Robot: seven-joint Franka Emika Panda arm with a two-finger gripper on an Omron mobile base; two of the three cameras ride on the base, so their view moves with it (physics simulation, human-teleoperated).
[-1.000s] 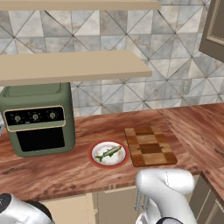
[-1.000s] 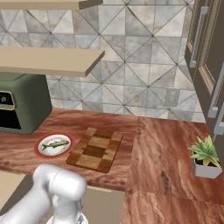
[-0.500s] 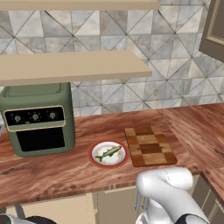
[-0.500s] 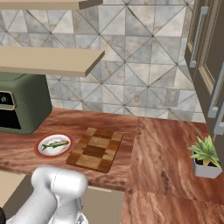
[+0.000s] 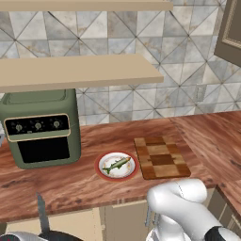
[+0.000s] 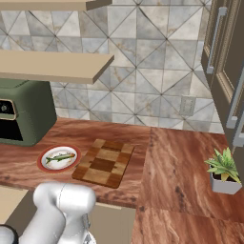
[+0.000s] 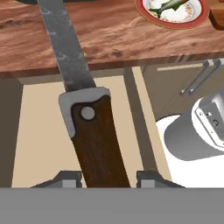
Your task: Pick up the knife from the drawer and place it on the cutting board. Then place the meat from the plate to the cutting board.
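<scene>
The gripper [image 7: 105, 177] clamps the knife [image 7: 83, 109] by its handle, frame centre. The fish [image 5: 116, 164] lies on the plate [image 5: 102, 172]; no writing is readable.

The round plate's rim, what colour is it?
Red, around the round white plate; clearest in the left base view.

hand [image 7: 105, 177] low, fingers [image 7: 65, 178] closed on the knife [image 7: 83, 109] handle
</scene>
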